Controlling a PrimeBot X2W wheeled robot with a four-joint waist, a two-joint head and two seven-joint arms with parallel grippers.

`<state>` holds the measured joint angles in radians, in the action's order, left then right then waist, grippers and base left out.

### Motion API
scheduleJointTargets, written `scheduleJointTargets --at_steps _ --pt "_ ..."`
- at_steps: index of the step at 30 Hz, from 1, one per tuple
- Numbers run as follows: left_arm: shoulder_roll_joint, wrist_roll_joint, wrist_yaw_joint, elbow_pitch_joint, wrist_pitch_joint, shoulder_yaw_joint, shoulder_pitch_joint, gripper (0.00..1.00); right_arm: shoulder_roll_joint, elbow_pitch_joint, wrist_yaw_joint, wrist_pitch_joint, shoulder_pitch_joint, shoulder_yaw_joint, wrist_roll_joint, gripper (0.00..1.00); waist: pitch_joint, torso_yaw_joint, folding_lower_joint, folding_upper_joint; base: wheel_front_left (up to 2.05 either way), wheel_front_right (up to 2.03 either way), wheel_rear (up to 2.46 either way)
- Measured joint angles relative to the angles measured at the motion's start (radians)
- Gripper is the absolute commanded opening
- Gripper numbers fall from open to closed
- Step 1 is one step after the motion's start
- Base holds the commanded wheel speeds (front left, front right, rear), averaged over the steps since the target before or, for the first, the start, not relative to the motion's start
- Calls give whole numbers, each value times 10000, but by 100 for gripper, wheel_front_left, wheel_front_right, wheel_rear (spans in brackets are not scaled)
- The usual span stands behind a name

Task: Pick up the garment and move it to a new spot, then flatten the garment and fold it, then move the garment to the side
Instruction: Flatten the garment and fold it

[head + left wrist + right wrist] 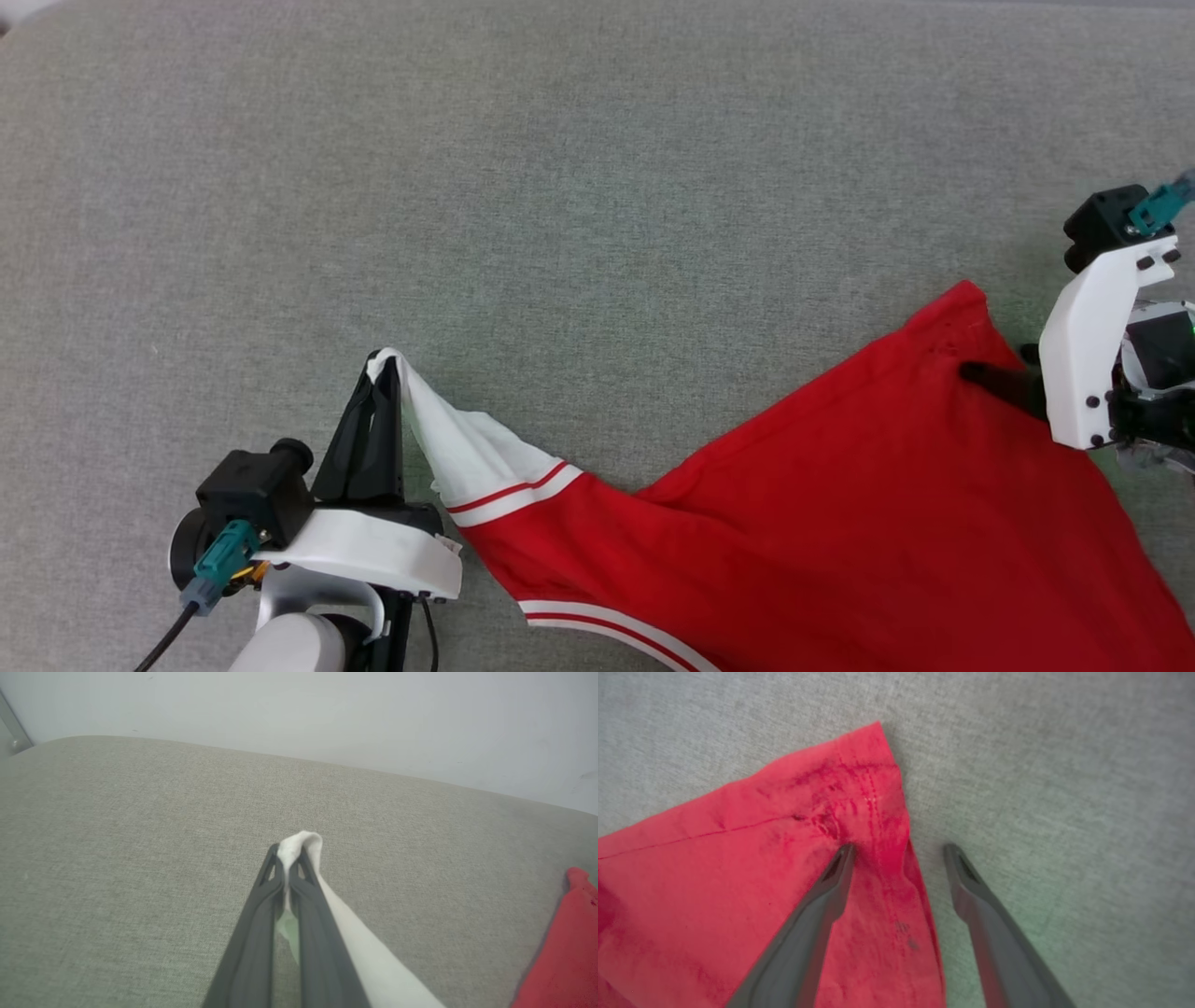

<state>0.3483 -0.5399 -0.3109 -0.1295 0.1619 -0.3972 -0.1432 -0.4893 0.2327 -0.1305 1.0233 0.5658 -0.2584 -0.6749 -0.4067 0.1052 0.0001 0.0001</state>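
Note:
The garment (868, 504), a bright red shirt with a white sleeve panel and red-and-white striped trim, lies spread over the lower right of the grey surface. My left gripper (381, 364) is shut on the tip of the white sleeve (301, 847), which is pulled taut up and to the left. My right gripper (899, 848) stands open over the shirt's far red corner (859, 779): one finger rests on the red cloth, the other on the bare surface just beyond the hem. In the head view the right gripper (999, 369) points left into that corner.
A grey woven surface (560, 187) extends far up and to the left of the shirt. A pale wall (327, 714) rises behind its back edge in the left wrist view.

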Motion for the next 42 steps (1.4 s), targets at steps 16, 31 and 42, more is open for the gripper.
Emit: scheduleJointTargets --at_steps 16,31,42 --pt "117 -253 219 662 -6 50 -124 0 -349 224 10 -765 300 -953 -629 0 553 38 0 0 0 0 0" --pt "884 -568 1601 2763 -886 332 -3247 0 109 1599 -4 -3411 768 -422 267 0 3075 -609 -1 0 0 0 0" --pt "579 -474 2399 5919 -1085 240 -7046 0 320 2514 -4 -4711 2715 -263 529 0 3650 -1406 -3 0 0 0 0"
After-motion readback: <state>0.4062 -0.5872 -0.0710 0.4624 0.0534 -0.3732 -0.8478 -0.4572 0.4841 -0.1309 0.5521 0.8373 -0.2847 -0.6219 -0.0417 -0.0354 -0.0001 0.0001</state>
